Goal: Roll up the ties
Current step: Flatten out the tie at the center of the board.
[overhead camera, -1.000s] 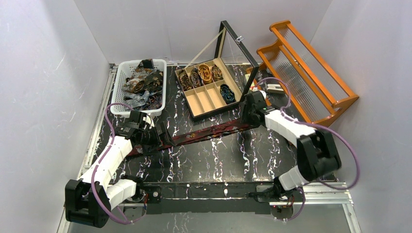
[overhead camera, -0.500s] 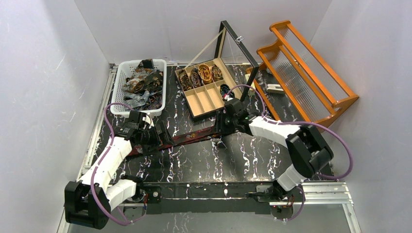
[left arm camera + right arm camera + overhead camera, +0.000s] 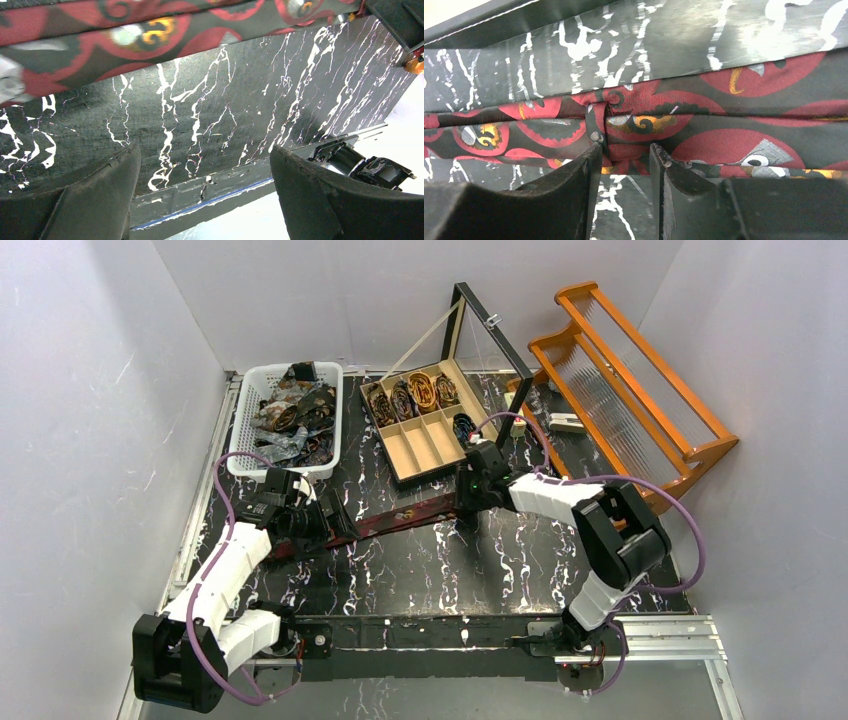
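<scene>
A dark tie with red, gold and grey pattern (image 3: 390, 518) lies as a strip on the black marbled table between my two grippers. My right gripper (image 3: 463, 505) is over it, partway along. In the right wrist view the tie (image 3: 724, 105) is doubled over, and the gripper (image 3: 625, 146) is part open over it, pinching nothing. My left gripper (image 3: 338, 524) is at the tie's left part. In the left wrist view it (image 3: 205, 150) is wide open and empty, and the tie (image 3: 150, 30) crosses the top.
A white basket (image 3: 290, 472) of loose ties stands at the back left. A wooden compartment box (image 3: 420, 445) with its lid up holds several rolled ties (image 3: 420, 390) and a blue coil (image 3: 467, 430). An orange rack (image 3: 630, 390) stands at the back right.
My right gripper has moved left along the tie. The left arm has not moved.
</scene>
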`<control>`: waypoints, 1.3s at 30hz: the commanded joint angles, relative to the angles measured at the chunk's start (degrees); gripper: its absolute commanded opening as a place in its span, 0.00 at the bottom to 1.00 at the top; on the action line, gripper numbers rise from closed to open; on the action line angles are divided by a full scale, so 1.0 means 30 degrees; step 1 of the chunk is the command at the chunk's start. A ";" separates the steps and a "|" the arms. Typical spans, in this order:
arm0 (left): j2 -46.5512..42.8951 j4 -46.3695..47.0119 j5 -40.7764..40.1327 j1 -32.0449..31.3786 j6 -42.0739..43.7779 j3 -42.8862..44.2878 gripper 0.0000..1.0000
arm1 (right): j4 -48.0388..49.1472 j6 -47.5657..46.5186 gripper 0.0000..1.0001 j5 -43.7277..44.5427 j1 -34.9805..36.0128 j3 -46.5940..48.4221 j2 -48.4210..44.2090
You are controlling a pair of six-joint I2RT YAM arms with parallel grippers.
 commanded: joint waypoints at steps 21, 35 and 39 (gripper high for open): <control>-0.0500 -0.1174 -0.2998 -0.0104 -0.0311 0.1259 0.98 | -0.1409 -0.3032 0.60 -0.6529 -0.6284 -0.2200 -0.6679; -0.0288 -0.3217 -1.1919 -0.0075 -0.3355 0.2418 0.98 | 0.9819 -1.0952 0.80 -0.6904 0.4825 -0.2458 -0.3745; -0.1165 -0.3720 -1.2165 -0.0075 -0.3438 0.2617 0.98 | 0.8616 -1.5330 0.88 -0.8353 0.5812 0.0713 -0.0407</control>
